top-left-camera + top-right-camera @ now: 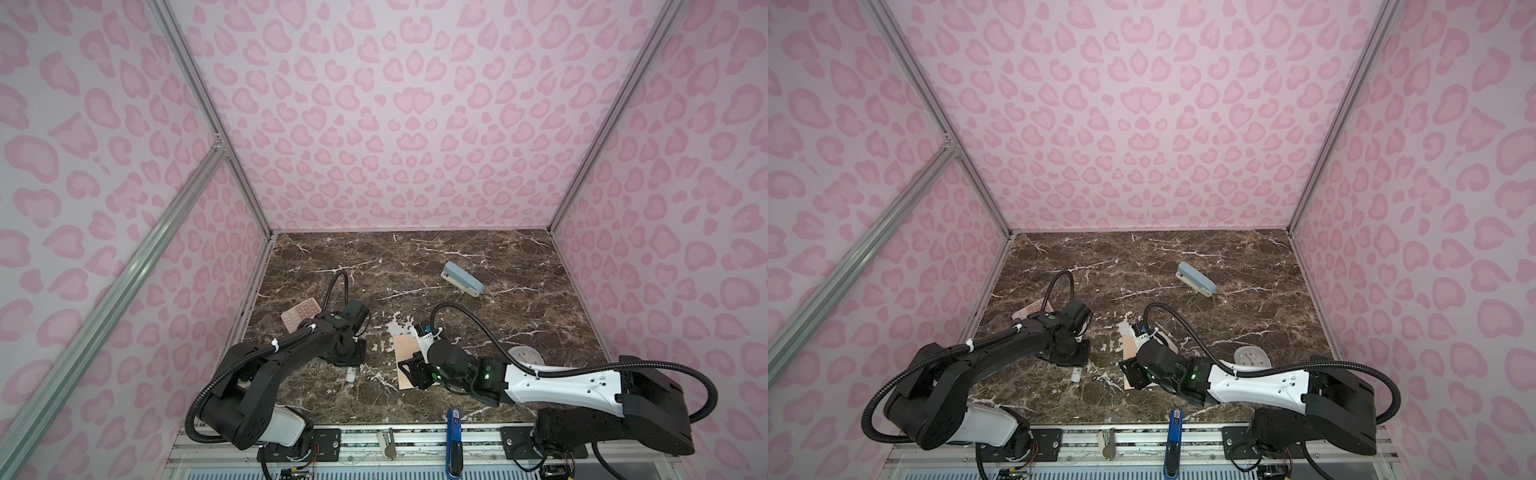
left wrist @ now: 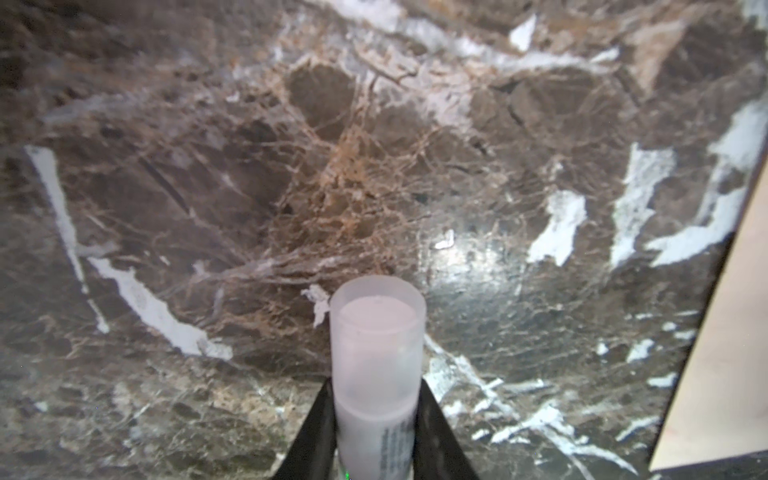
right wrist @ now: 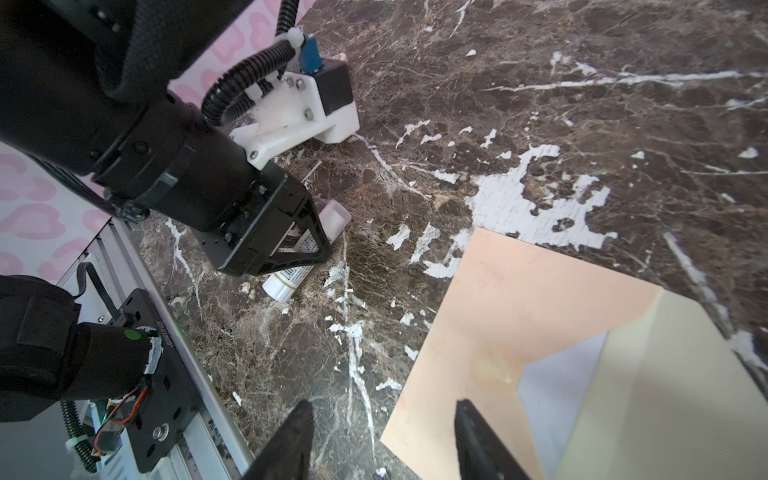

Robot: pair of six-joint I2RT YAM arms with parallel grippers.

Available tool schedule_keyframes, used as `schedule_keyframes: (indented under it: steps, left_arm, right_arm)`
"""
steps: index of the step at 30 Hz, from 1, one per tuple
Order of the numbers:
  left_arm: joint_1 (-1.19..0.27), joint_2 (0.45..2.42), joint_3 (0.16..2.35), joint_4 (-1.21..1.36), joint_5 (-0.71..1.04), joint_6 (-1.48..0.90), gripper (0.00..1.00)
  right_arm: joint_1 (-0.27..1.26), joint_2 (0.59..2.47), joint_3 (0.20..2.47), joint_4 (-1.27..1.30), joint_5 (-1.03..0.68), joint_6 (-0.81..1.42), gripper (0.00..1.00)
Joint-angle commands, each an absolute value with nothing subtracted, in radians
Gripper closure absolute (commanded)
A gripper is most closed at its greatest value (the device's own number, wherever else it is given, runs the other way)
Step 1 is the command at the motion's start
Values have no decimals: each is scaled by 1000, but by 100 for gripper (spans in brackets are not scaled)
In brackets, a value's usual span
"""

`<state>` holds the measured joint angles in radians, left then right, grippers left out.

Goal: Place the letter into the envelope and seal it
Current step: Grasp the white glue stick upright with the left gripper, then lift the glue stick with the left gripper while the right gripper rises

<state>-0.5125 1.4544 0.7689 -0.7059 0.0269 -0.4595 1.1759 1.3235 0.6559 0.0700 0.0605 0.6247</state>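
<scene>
Between the two black fingers of the left gripper lies a glue stick: a white cylindrical tube with fine print on its side and a frosted translucent cap. Both fingers press against the tube's sides, so the jaws are closed on it. The tube lies flat on the table, a glossy dark brown marble-pattern surface with white veins and chipped white patches.

The right gripper stands with its jaws well apart and grips nothing. One finger is over bare marble and the other over the near edge of the envelope.

The envelope is a flat, matte, peach-orange paper rectangle near the table's centre, just right of the glue stick. Its triangular flap, pale cream inside, is folded open. The letter sits inside the pocket, with a plain white strip showing at the V-shaped mouth.

Towards the back, a little right of centre, lies a grey-blue stapler with rounded ends. A pink calculator lies at left, partly behind the left arm. A small white clock with a round dial sits at right.
</scene>
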Motion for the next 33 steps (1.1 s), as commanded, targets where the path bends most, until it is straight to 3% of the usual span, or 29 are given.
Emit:
schedule_keyframes:
  steps: [1,10,21,33]
  left_arm:
    - [-513,1467,787,-746,50,-439,72]
    - [-527,1533,799,-758,39,-452,73]
    - [-544,1591,818,-776,20,-456,65]
    - [-545,1578,809,-768,43,-453,71]
  right_arm:
    - [1175,1331,653,94,80,616,43]
    - [1174,1315,629,107,90,620,43]
    - [1154,1293,605,107,83,615,43]
    - [1141,1294,606,112,73,614,43]
